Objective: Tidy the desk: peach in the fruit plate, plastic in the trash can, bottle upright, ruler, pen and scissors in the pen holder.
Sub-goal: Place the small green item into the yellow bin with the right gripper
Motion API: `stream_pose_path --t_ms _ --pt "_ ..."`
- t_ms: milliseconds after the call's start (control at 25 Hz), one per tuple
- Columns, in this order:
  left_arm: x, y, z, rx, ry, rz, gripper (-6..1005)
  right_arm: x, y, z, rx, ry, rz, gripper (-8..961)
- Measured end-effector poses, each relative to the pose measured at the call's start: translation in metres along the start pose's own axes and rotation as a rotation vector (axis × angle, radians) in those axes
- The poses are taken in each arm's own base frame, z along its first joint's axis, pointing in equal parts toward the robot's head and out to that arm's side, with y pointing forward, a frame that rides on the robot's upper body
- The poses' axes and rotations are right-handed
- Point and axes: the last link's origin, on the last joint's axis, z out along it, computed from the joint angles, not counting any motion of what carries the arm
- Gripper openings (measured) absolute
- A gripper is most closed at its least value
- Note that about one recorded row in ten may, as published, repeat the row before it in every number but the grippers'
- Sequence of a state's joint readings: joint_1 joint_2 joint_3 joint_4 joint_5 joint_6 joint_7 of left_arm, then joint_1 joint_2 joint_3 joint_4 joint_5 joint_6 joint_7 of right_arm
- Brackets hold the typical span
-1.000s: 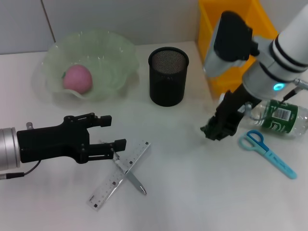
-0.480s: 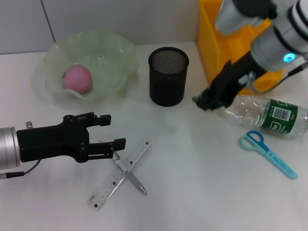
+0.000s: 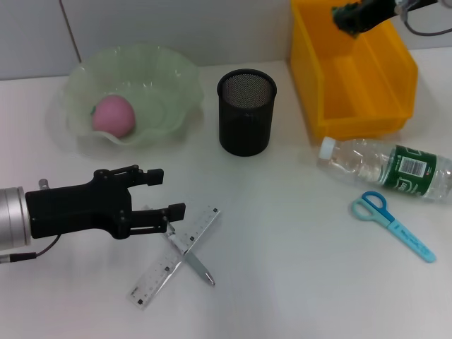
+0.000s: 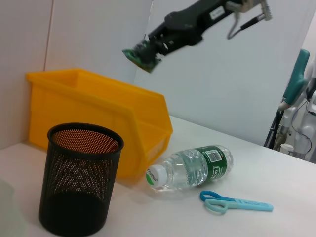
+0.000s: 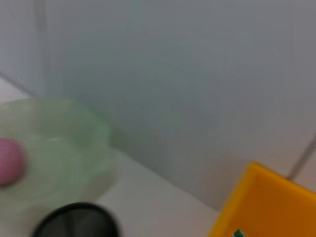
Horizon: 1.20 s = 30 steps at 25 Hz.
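Note:
A pink peach (image 3: 113,115) lies in the green fruit plate (image 3: 166,78). The ruler (image 3: 159,272) and the pen (image 3: 196,265) lie crossed on the table. My left gripper (image 3: 164,192) hovers open just left of them. A black mesh pen holder (image 3: 246,120) stands mid-table. The bottle (image 3: 388,168) lies on its side, with blue scissors (image 3: 392,222) in front of it. My right gripper (image 3: 351,14) is raised over the yellow trash can (image 3: 353,70). It is shut on a small green piece of plastic (image 4: 139,54).
The wall runs close behind the plate and the bin. The right wrist view shows the plate (image 5: 59,143), the peach (image 5: 10,160), the holder's rim (image 5: 74,222) and the bin's corner (image 5: 266,202).
My right arm rose from the table beside the bottle and swung back over the yellow bin, carrying the green scrap. The left arm stayed still.

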State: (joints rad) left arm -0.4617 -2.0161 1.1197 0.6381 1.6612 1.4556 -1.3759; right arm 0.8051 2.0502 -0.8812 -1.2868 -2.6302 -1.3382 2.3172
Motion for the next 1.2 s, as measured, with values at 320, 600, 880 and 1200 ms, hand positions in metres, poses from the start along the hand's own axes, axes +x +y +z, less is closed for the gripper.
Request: stream_pose_path --t_ms 320,600,880,1200 --pt "0.000 0.000 0.000 -0.002 0.001 -0.001 827 0.017 -0.025 0.037 0.100 0.055 0.077 187" --pt "0.000 0.001 0.001 -0.004 0.002 -0.001 827 0.023 -0.022 0.059 0.091 0.081 0.089 356" --pt "0.000 0.001 0.001 -0.004 0.002 -0.001 827 0.026 -0.022 0.059 0.090 0.083 0.095 522" --pt "0.000 0.001 0.001 -0.003 0.002 -0.001 827 0.022 -0.022 0.048 0.072 0.078 0.087 708"
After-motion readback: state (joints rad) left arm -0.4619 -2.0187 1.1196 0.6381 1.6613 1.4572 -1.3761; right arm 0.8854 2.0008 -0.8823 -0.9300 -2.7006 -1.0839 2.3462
